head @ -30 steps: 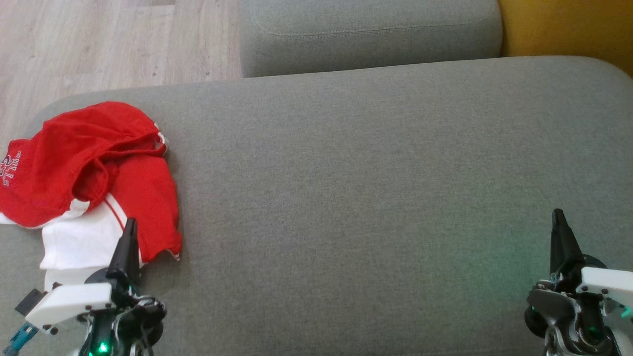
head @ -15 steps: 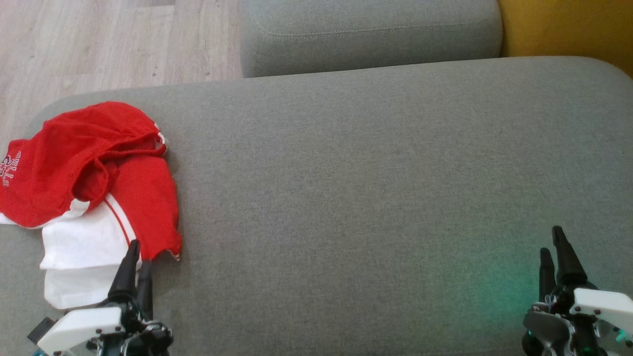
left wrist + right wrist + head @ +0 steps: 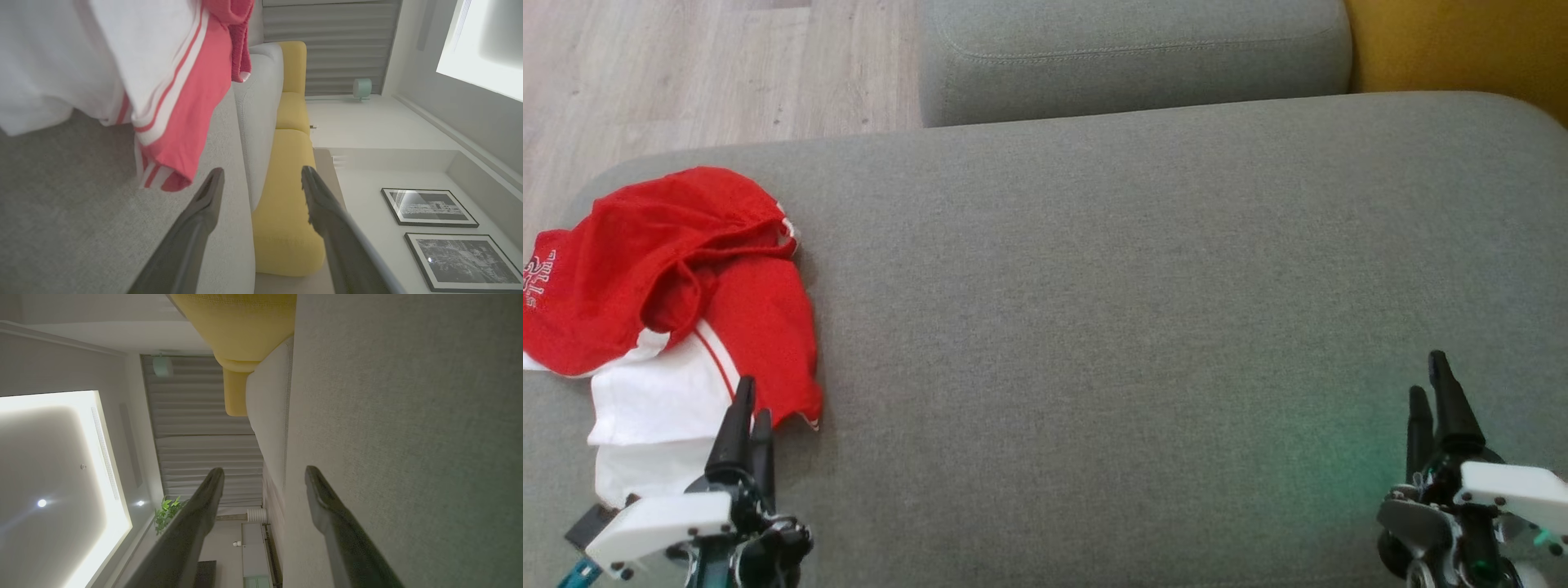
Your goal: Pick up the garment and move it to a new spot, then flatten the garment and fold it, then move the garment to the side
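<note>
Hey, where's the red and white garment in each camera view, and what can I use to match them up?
Head view: garment at far left on the grey seat, by the left gripper.
Left wrist view: upper left, red hem near the fingers.
Right wrist view: grey seat along the right side.
Shared landmark: yellow cushion, in all three.

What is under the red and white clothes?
The red and white garment lies crumpled on the grey sofa cushion, which shows all around it. Whether anything else sits beneath its folds cannot be seen, because the cloth covers that spot.
</note>
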